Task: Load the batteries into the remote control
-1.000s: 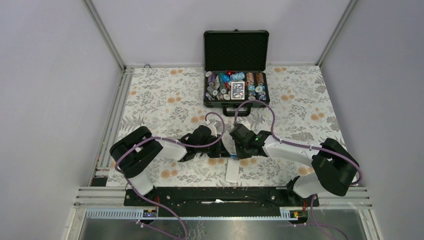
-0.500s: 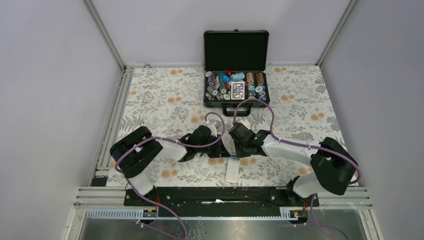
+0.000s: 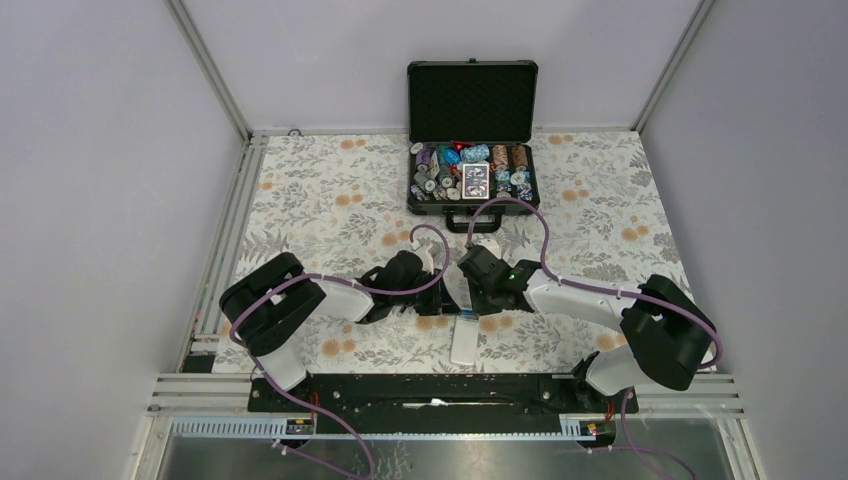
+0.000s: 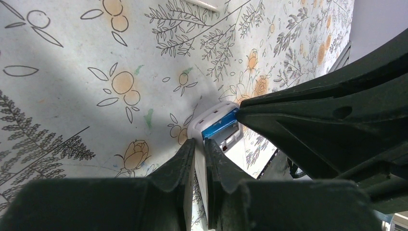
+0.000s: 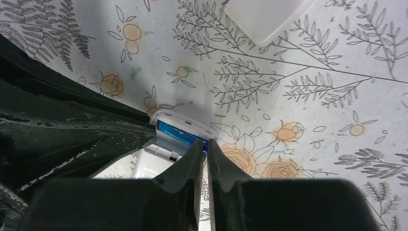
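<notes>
The white remote control lies back-up on the flowered cloth near the front edge, its battery bay open. A blue battery lies across the bay's far end; it also shows in the left wrist view as a battery. My left gripper is shut on the remote control's left side wall. My right gripper has its fingers almost together, with the tips at the battery's right end by the remote control's other wall. From above, the left gripper and right gripper meet over the remote's far end.
An open black case full of chips and cards stands at the back middle. A small flat white piece lies on the cloth just beyond the grippers. The left arm's dark body crowds the right wrist view.
The right gripper has shifted slightly towards the left one and its jaws have narrowed. The left gripper and the remote have not moved.
</notes>
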Available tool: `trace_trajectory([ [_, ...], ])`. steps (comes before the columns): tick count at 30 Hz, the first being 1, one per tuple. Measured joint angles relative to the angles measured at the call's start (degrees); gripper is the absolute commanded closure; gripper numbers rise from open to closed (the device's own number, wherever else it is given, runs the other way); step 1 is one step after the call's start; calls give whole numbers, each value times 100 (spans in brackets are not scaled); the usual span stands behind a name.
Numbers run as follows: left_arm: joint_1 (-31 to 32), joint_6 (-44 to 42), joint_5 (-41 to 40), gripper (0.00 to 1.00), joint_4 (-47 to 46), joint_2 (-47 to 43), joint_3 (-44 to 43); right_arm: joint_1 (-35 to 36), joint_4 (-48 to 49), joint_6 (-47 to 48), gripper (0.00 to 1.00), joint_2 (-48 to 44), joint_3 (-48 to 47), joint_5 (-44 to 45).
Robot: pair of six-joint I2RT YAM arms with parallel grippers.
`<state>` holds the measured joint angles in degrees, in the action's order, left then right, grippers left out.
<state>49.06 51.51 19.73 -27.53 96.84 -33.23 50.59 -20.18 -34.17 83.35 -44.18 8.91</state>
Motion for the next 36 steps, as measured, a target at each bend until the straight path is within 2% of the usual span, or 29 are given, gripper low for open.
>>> trace_trajectory([
  [21,-2,63,0,87,-42,-2,37,50,354,-50,92,341,-111,-223],
  [31,0,63,4,83,-55,-4,37,81,280,-66,82,208,-81,15],
  [36,4,57,0,78,-39,-15,37,79,116,-42,77,-286,107,302],
])
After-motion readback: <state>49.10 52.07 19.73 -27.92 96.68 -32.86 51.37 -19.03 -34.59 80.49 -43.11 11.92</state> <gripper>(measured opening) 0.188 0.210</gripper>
